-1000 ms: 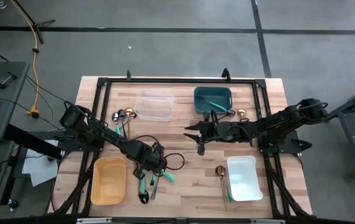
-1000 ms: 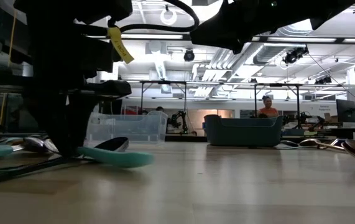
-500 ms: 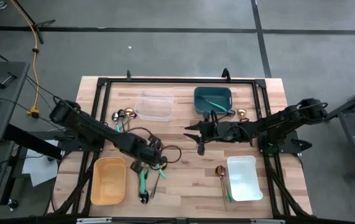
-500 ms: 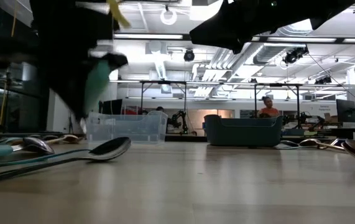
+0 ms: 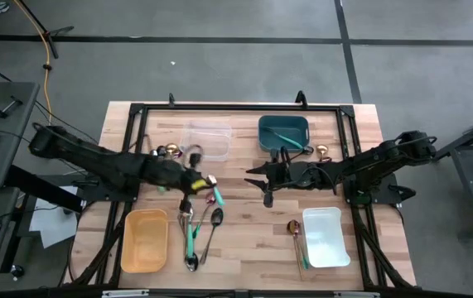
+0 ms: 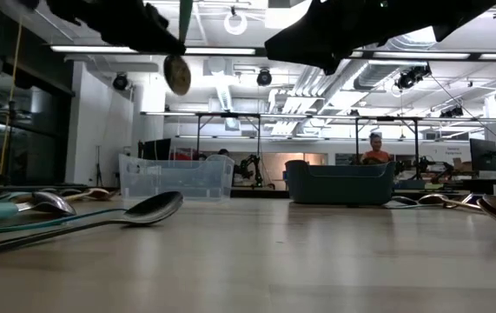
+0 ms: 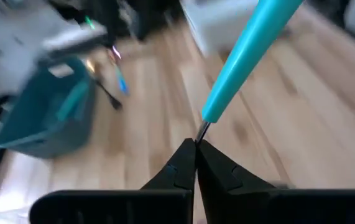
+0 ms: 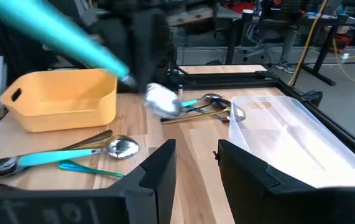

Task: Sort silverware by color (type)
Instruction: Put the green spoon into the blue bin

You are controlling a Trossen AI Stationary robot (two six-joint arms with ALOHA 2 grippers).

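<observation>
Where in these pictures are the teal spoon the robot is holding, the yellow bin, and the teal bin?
teal-handled spoon (image 7: pixel 252 59): left wrist view, on its teal handle.
yellow bin (image 5: pixel 145 240): high view, on its bare floor.
teal bin (image 5: pixel 283 123): high view, on its far rim.

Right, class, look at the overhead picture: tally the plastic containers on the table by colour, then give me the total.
Clear container: 1
Teal container: 1
Yellow container: 1
White container: 1
Total: 4
</observation>
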